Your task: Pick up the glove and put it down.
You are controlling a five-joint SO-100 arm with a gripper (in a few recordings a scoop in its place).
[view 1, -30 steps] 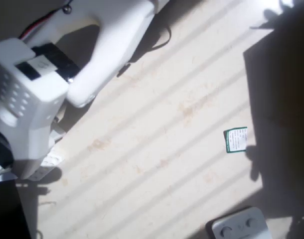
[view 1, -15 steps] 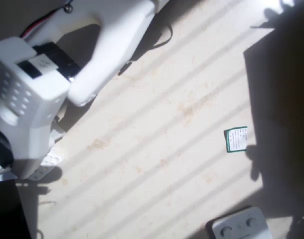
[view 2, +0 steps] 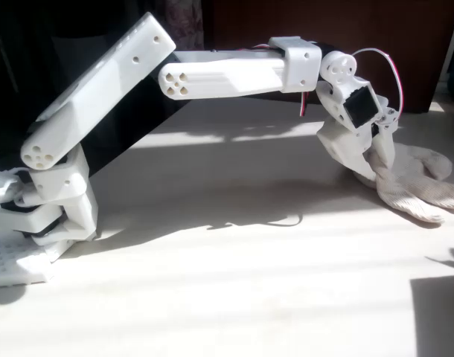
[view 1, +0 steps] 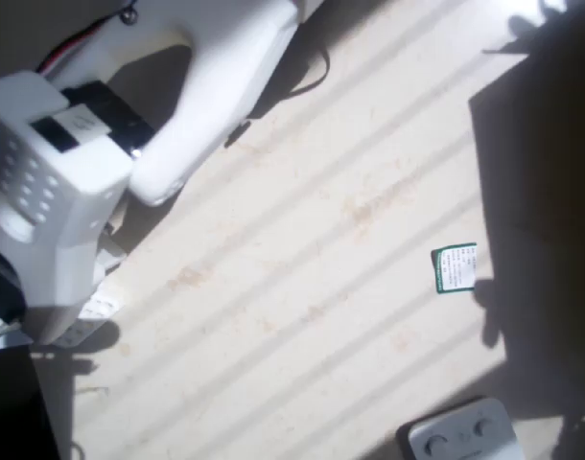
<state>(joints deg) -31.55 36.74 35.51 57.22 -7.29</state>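
In the fixed view the cream knitted glove (view 2: 422, 190) lies on the sunlit table at the far right, its stubby fingers pointing right. My gripper (view 2: 374, 175) reaches down onto the glove's left end. Its white fingers (view 2: 383, 149) are closed around a bunch of the fabric, which rises slightly between them. The rest of the glove rests on the table. From overhead, the white arm (view 1: 72, 182) covers the upper left, and the gripper tips and glove are hidden there.
A small green-and-white card (view 1: 454, 268) lies at the right of the overhead view. A grey device with round buttons (view 1: 462, 433) sits at the bottom right. Dark shadow covers the right edge. The arm's base (view 2: 33, 223) stands at the left of the fixed view.
The arm's white housing shifts very slightly in the overhead view and comes back. The card and the grey device have not moved.
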